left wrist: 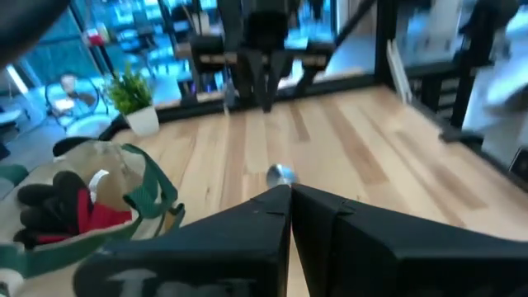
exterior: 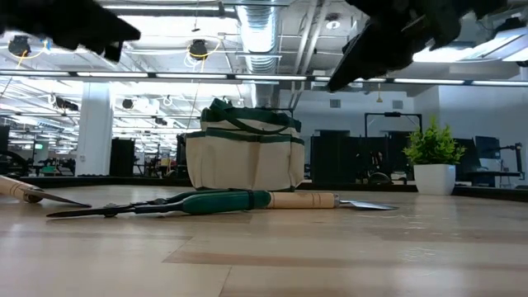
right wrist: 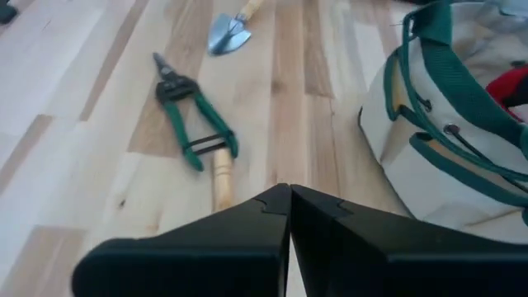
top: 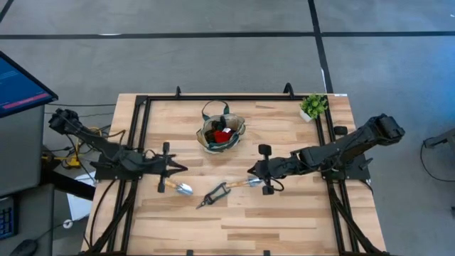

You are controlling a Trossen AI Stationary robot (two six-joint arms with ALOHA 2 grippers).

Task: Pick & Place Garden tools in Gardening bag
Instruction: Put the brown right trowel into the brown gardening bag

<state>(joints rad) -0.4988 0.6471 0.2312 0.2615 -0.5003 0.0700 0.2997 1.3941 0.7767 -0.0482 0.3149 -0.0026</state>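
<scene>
High view and wrist views show the task as partly done. The gardening bag (top: 221,133) stands toward the far edge of the worktop (top: 298,220) near its middle, and a red-and-black piece (top: 220,135) is already seen inside it. Three tools are left on the worktop nearer its front: a silver trowel (top: 179,188), green-handled pruners (top: 213,194) and a wood-handled tool (top: 244,183) lying just beside the pruners. The left gripper (top: 179,168) is held closed and empty just above the trowel; the right gripper (top: 253,170) is likewise closed on nothing, near the wood-handled tool. A small potted plant (top: 313,107) stands at the far right corner, well apart from the bag. Nothing is seen blocking the bag's mouth.
</scene>
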